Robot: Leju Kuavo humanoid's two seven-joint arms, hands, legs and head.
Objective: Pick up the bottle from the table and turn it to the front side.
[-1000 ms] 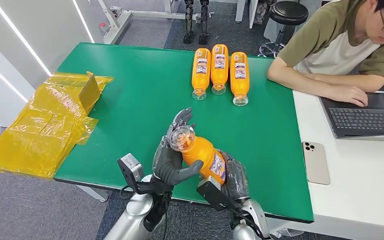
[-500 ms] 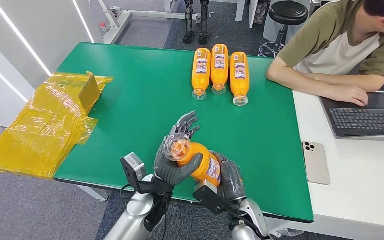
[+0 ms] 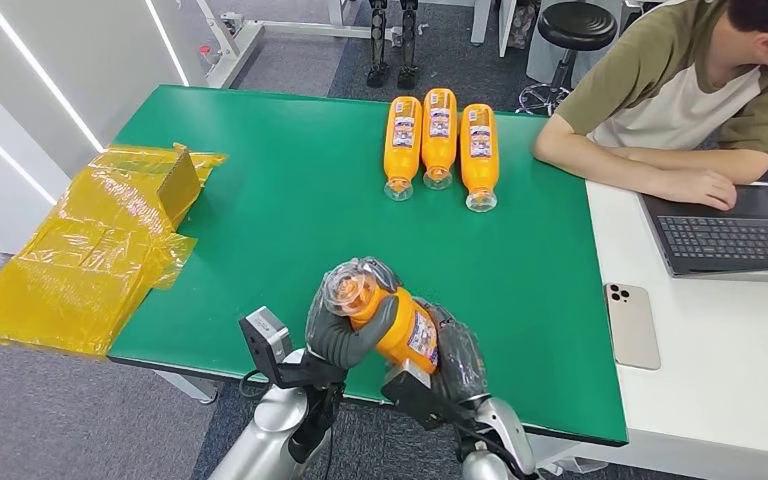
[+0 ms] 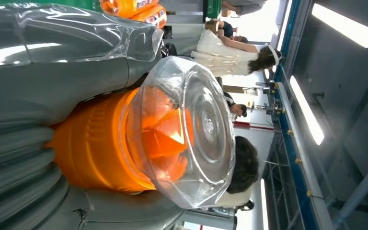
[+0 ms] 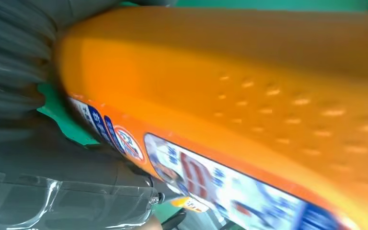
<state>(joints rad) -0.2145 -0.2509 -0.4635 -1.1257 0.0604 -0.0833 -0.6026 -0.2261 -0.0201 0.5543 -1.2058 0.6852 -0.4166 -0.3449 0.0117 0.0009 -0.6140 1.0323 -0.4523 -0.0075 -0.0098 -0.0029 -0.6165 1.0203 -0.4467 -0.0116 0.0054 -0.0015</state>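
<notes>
3 orange bottles (image 3: 438, 143) are lying side by side at the far edge of the green table (image 3: 260, 200), clear caps pointing toward the robot, well apart from the hands. A crumpled yellow plastic sheet (image 3: 90, 255) is hanging over the table's left edge, with a yellow-wrapped box (image 3: 178, 183) sitting on it. On the adjoining white table (image 3: 720, 350) a phone (image 3: 632, 325) is lying face down near a laptop (image 3: 735, 235), where a person (image 3: 680, 90) is resting a forearm across the green table's far right corner. A black stool (image 3: 575, 25) is standing behind.

The task's bottle (image 3: 390, 318) is being held above the table's near edge, tilted, its clear faceted cap (image 4: 191, 129) facing up toward the robot. The left hand (image 3: 345, 320) is clasping the cap end, fingers wrapping over it. The right hand (image 3: 450, 360) is gripping the labelled body, whose label (image 5: 211, 177) is facing sideways.
</notes>
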